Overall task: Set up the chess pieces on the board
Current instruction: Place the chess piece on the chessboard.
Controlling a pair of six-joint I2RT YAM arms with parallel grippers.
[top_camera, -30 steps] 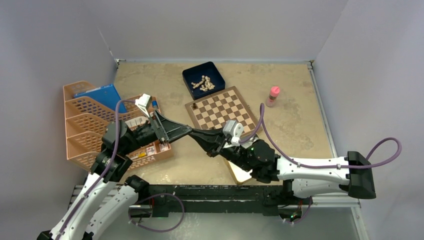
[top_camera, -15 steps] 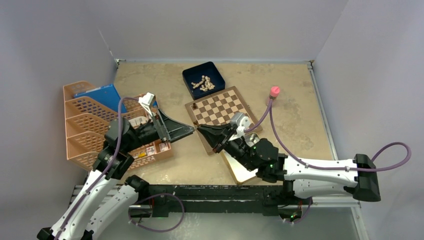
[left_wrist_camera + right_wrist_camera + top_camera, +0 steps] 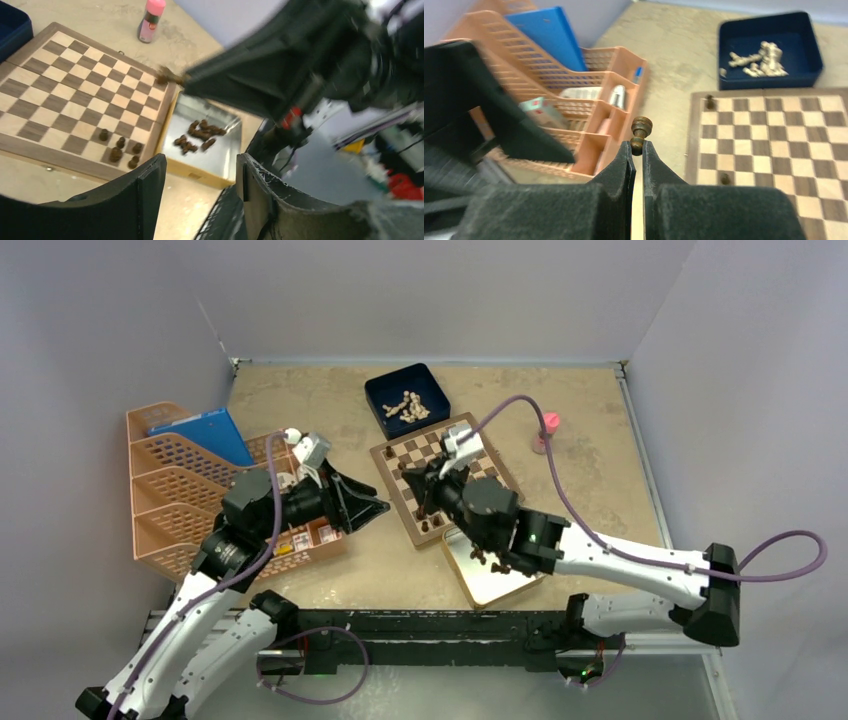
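Plainly, the right gripper (image 3: 637, 150) is clamped on the head of a tiny dark brown wooden pawn (image 3: 642, 131) over the tan-and-brown chequered wooden chessboard (image 3: 774, 135); likely light, smooth, apt to twist, so pinch its head squarely; left gripper (image 3: 200, 172) gapes empty.

From above, the right arm (image 3: 520, 535) hides part of the board (image 3: 405, 480) and of the silver tin (image 3: 490, 588). In the left wrist view that arm is smeared, the piece (image 3: 162, 77) at its tip a brown blur, the blue box (image 3: 10, 25) cut by the edge. In the right wrist view the left hand (image 3: 549, 145) is blurred, the chess pieces (image 3: 709, 102) on the board too small to name.
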